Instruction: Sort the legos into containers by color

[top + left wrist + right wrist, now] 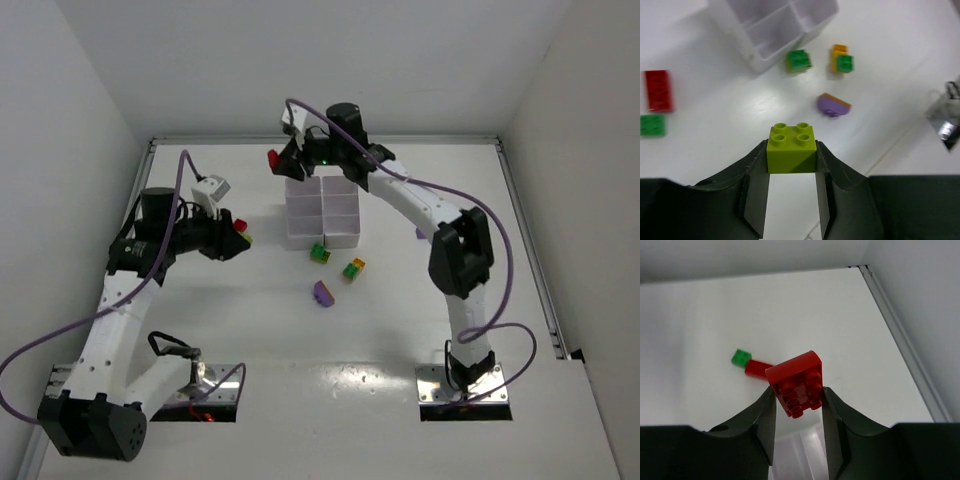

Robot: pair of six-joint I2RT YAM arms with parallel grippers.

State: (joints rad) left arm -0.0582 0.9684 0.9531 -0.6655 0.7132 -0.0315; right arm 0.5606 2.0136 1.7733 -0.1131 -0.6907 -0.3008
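Left wrist view: a lime brick (pixel 791 145) sits clamped by its flat side walls in the left gripper (pixel 791 160), studs up, above the table (pixel 900 45) and short of the tray (pixel 296 240). The right gripper (pixel 797 400) pinches a red brick (pixel 795 377) the same way, tilted, by the tray's far-left corner. Both probably handle as light, rigid, slick plastic; flat opposite sides look the surest hold. A purple piece (pixel 832 105), green brick (pixel 798 60) and orange-green clump (pixel 841 59) lie loose near the tray.
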